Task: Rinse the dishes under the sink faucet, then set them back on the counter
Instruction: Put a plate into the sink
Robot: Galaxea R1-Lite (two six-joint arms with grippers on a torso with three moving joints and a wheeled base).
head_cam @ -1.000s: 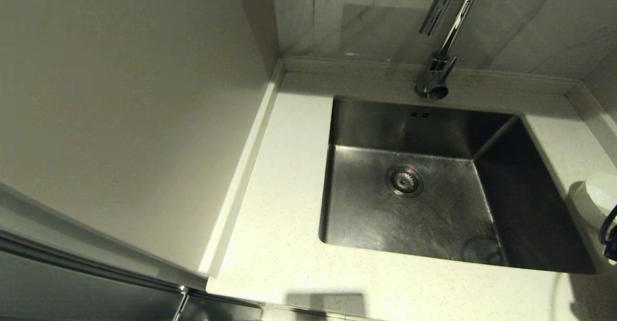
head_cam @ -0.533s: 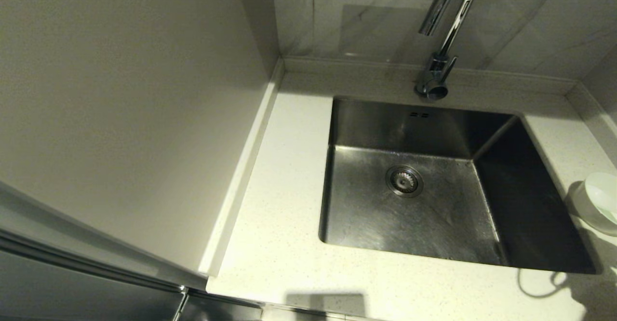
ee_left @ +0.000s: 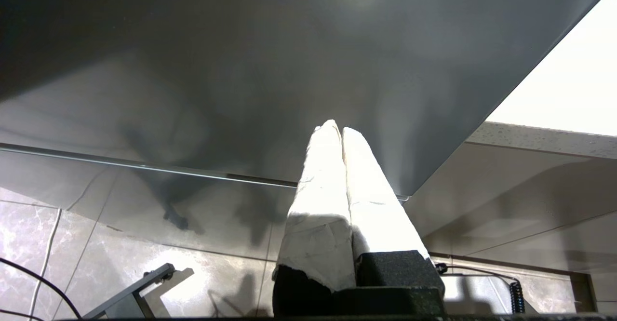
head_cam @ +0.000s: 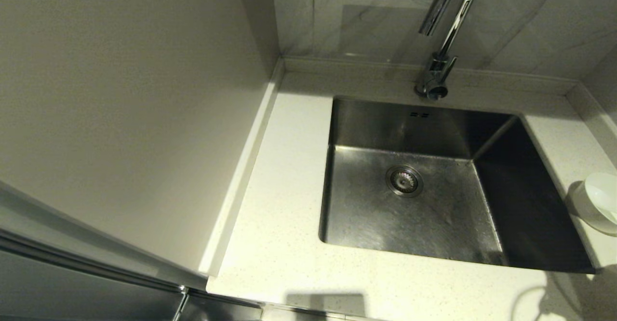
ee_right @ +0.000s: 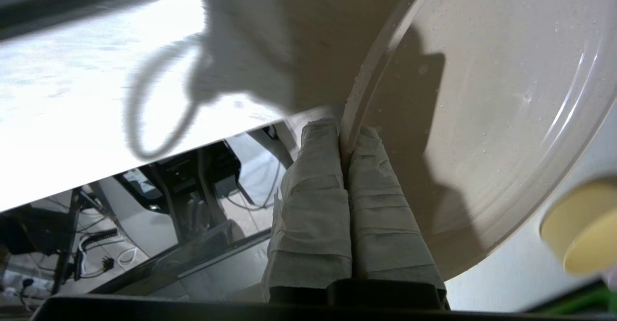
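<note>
The cream plate shows only in the right wrist view, wet with droplets, and my right gripper is shut on its rim beside the counter's front edge. Neither gripper shows in the head view. The white bowl stands on the counter at the far right, beside the steel sink. The basin holds only its drain strainer. The chrome faucet rises behind it, with no water running. The spoon is out of view. My left gripper is shut on nothing, parked below a cabinet front.
A tall pale wall panel bounds the counter on the left, and raised rims run along the back and right walls. A cable's shadow lies on the counter's front right. A yellow round object sits close to the plate.
The dark part of my right arm next to the bowl has left the head view. The cable's shadow has slid toward the counter's front edge. The bowl has stayed put.
</note>
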